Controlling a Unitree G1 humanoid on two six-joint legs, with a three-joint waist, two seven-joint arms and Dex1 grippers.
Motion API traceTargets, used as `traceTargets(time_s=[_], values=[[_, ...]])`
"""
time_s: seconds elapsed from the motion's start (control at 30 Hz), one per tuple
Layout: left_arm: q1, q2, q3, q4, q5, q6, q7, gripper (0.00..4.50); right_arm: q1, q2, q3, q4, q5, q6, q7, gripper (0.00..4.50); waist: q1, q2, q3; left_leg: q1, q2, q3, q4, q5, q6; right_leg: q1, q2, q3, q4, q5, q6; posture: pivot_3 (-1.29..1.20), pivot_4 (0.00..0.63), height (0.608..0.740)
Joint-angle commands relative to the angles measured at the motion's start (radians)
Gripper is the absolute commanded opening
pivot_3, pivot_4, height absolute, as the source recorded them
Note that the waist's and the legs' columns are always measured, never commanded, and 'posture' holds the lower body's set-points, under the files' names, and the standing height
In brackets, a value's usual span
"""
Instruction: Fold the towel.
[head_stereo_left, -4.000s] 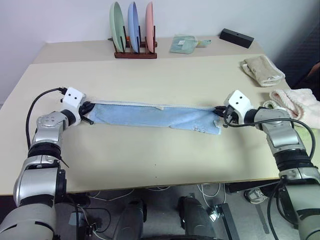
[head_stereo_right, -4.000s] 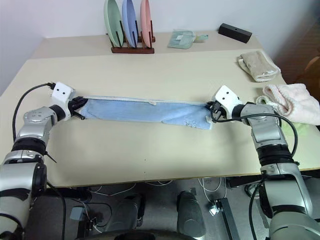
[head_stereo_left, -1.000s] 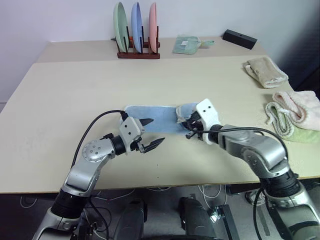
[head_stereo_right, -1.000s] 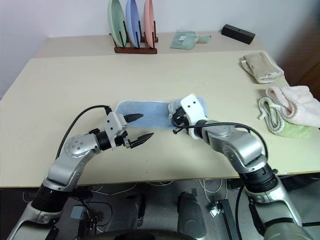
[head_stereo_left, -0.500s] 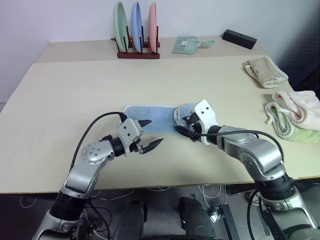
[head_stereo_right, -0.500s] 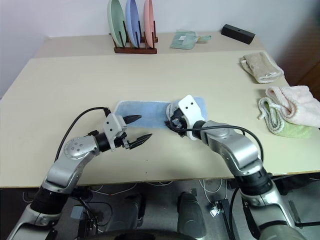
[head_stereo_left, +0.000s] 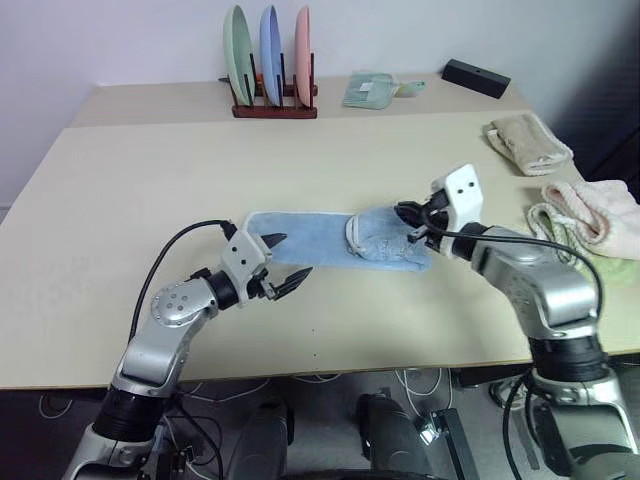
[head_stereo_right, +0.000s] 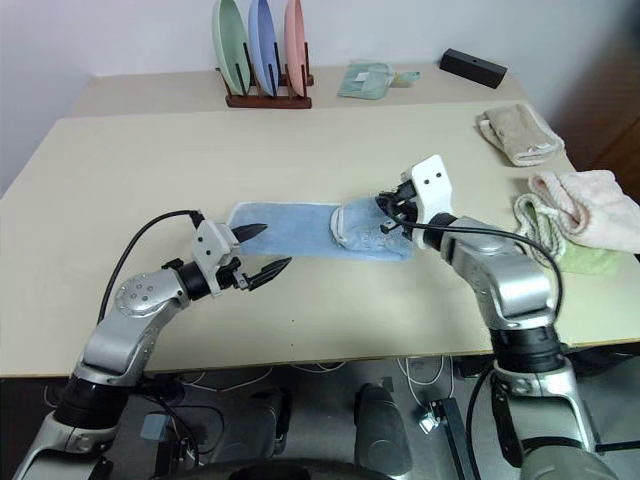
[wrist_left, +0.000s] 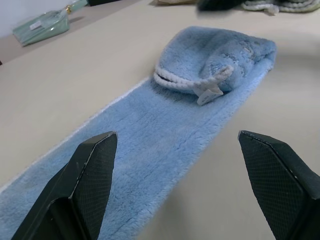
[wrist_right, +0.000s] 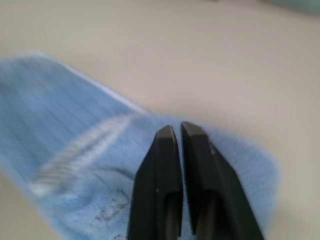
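Right tool (head_stereo_left: 412, 222), fingers pressed together and empty, has pulled back to the right end of the towel (head_stereo_left: 330, 239) after doubling that end over mid-tabletop (head_stereo_left: 140, 170), while left tool (head_stereo_left: 283, 264) stays spread beside the flat end

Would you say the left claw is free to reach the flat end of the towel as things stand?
Probably yes: the left claw is open beside the towel's flat end, with nothing between them.

beige table (head_stereo_left: 150, 170), towel (head_stereo_left: 330, 238), plate rack (head_stereo_left: 272, 105), black box (head_stereo_left: 476, 77), beige folded towel (head_stereo_left: 527, 142)
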Motion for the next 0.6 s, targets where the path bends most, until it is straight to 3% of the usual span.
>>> traceTargets(time_s=[0.03, 0.23, 0.43, 0.53, 0.6], values=[[0.006, -0.005, 0.014, -0.017, -0.003, -0.005, 0.01, 3.96, -0.032, 0.061, 0.07, 0.136, -0.089, -0.135, 0.028, 0.06, -0.001, 0.0, 0.0, 0.0, 0.0, 0.0, 0.0, 0.0, 0.0, 0.0, 0.0, 0.0, 0.0, 0.0, 0.0, 0.0, 0.15, 0.74], [0.054, 0.001, 0.039, -0.052, -0.01, 0.008, 0.034, 3.96, 0.027, 0.107, 0.118, 0.183, -0.154, -0.172, 0.054, 0.06, -0.004, 0.0, 0.0, 0.001, 0.0, 0.0, 0.0, 0.0, 0.0, 0.0, 0.0, 0.0, 0.001, 0.0, 0.0, 0.0, 0.15, 0.74], [0.126, -0.006, 0.083, -0.115, -0.051, 0.073, 0.066, 3.96, 0.046, 0.118, 0.042, 0.096, -0.135, -0.187, 0.05, 0.06, -0.002, 0.0, -0.001, 0.002, 0.0, 0.0, 0.0, 0.0, 0.0, 0.001, 0.0, 0.0, 0.0, 0.0, 0.0, 0.0, 0.15, 0.74], [0.181, -0.04, 0.171, -0.182, -0.192, 0.239, 0.119, 3.96, 0.033, 0.094, -0.011, 0.001, -0.096, -0.178, 0.081, 0.96, -0.003, 0.0, 0.0, 0.001, 0.0, 0.0, 0.0, 0.0, 0.0, 0.001, 0.0, 0.0, 0.0, 0.0, 0.0, 0.0, 0.15, 0.74], [0.23, -0.074, 0.24, -0.238, -0.331, 0.383, 0.18, 4.48, 0.023, 0.044, -0.008, -0.08, -0.103, -0.197, 0.132, 1.87, -0.003, 0.0, 0.0, 0.001, 0.0, -0.001, 0.0, 0.0, 0.0, 0.001, 0.0, 0.0, 0.0, 0.0, 0.0, 0.0, 0.15, 0.74]])
